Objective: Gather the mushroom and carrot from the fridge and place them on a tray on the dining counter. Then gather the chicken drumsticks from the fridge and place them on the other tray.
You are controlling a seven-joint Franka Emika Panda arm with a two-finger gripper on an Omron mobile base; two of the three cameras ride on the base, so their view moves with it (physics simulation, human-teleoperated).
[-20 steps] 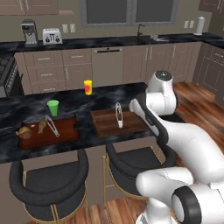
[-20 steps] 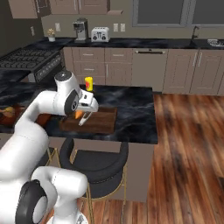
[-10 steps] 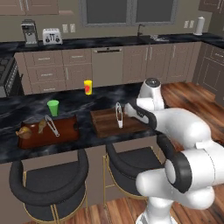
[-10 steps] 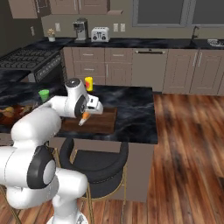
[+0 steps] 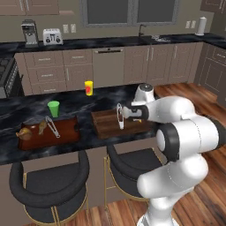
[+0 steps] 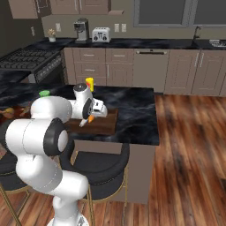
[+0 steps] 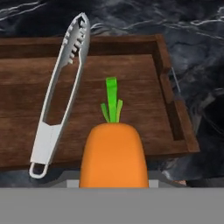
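1. I count two wooden trays on the dining counter [image 5: 106, 99]: the left tray [image 5: 66, 132] and the right tray [image 5: 106, 126].
2. Each carries one pair of white tongs [image 7: 59, 94].
3. One carrot [image 7: 113, 153], bright orange with a short green top, sits clamped in my hand [image 6: 90, 117], above the right tray's near edge.
4. Two cups stand behind: green cup [image 5: 53, 108], yellow cup [image 5: 88, 87].

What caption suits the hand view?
Carrot in the gripper, above a wooden tray holding metal tongs.
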